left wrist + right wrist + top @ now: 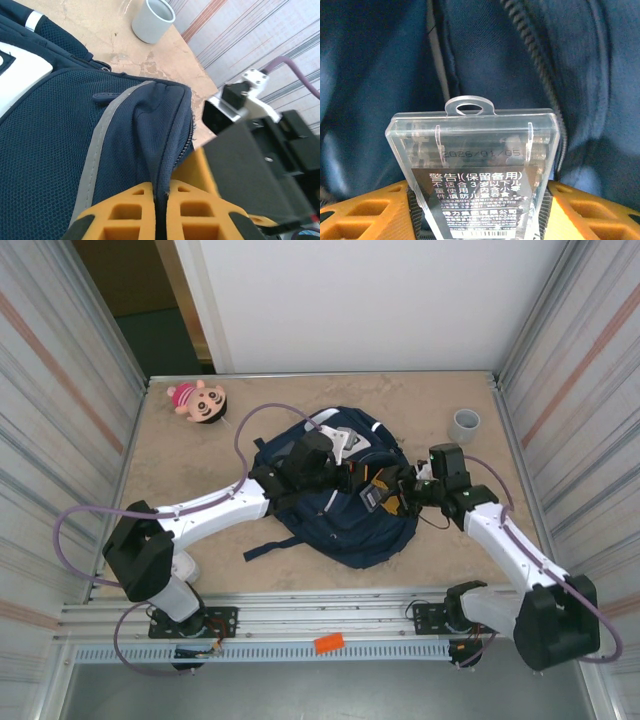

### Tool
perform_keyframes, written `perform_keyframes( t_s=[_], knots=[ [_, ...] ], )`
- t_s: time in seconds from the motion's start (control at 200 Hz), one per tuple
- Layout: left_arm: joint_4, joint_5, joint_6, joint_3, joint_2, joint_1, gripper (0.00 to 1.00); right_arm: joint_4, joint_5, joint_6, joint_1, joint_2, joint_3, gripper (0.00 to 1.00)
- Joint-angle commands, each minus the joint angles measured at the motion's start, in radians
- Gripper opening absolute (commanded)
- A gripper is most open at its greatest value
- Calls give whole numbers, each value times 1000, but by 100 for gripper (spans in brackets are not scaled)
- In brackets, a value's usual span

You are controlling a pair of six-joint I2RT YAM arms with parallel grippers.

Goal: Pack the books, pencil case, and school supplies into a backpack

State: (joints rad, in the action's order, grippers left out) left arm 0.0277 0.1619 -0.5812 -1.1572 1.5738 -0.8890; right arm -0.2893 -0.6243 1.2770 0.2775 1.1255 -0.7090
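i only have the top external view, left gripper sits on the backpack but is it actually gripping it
Observer: Yes. In the left wrist view the left gripper is shut on the backpack, pinching a fold of its dark blue fabric between the orange fingers.
Operator: ok and whats the dark thing at the right gripper
Observer: In the right wrist view it is a clear plastic pack with a hang hole on top and a dark printed label, held in the right gripper.
Operator: which way is it pointing
Observer: Its hang-hole end faces the backpack's blue fabric, with a zipper running past on the right.
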Motion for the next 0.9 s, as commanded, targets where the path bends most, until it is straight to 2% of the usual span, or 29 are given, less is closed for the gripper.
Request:
perform_keyframes(
  t_s=[0.0,0.04,0.085,0.356,0.486,0.546,0.636,0.747,0.897],
  knots=[
    [94,16,-5,-28,-65,4,2,76,13,18,8,38,-46,69],
    [91,11,-1,-24,-70,4,2,81,12,19,8,44,-53,75],
    [89,6,2,-22,-74,4,2,85,8,14,9,42,-54,77],
    [53,-28,38,2,-86,4,2,20,32,-89,-2,-142,8,76],
    [44,-21,38,17,-73,4,3,178,-16,-96,13,-259,73,80],
    [46,-14,37,21,-67,4,3,189,4,-96,20,-279,72,81],
    [50,2,36,27,-59,2,3,183,32,-96,17,-264,49,80],
    [72,18,45,48,-56,1,4,246,38,-80,11,-201,26,74],
    [82,94,156,64,-48,0,8,271,58,-84,12,-78,-14,68]
  ],
)
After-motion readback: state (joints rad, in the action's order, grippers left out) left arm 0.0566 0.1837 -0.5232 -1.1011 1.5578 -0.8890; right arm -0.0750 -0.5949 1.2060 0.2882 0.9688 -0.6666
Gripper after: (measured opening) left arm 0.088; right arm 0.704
